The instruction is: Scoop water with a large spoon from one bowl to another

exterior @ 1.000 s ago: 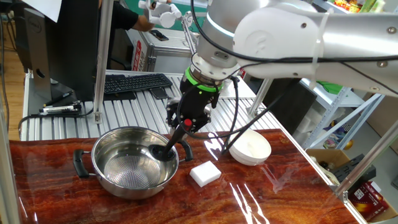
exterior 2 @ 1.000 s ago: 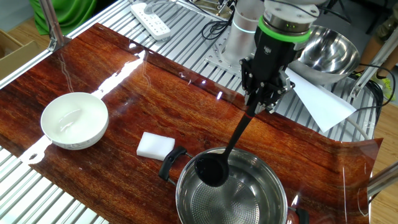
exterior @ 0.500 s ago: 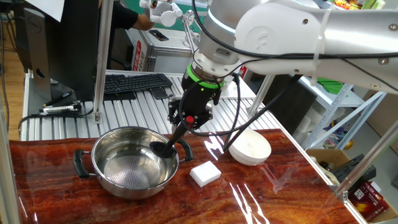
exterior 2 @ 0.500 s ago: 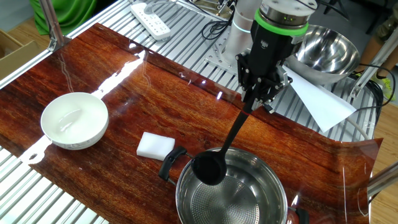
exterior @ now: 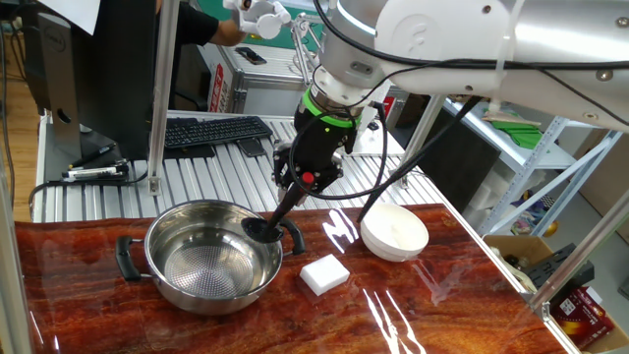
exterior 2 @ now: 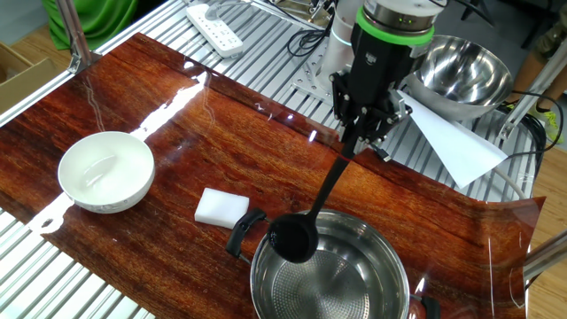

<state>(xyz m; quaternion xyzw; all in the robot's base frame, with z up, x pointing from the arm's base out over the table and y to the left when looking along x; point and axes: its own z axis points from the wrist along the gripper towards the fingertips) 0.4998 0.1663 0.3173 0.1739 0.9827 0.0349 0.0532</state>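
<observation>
1. The gripper (exterior 2: 354,146) points straight down, and its two fingers are pinched tight on the top end of the thin handle of the black ladle (exterior 2: 312,214). Holding it up high keeps the arm out of the water and lets the cup hang low.
2. The ladle slants down from the gripper. Its round cup is at the rim of the steel pot (exterior: 201,258), on the side nearest the pot handle and the white block (exterior 2: 221,207). It looks lifted to about rim height, not sitting on the bottom.
3. I cannot tell if there is water in the cup.
4. The cup sits level, with its mouth up, I think so water will not spill.
5. The white bowl (exterior 2: 106,171) waits on the wooden table top (exterior 2: 186,133), well apart from the pot, with the white block between them. The water should go there.
6. The ladle touches nothing but the fingers, as far as I can see.
</observation>
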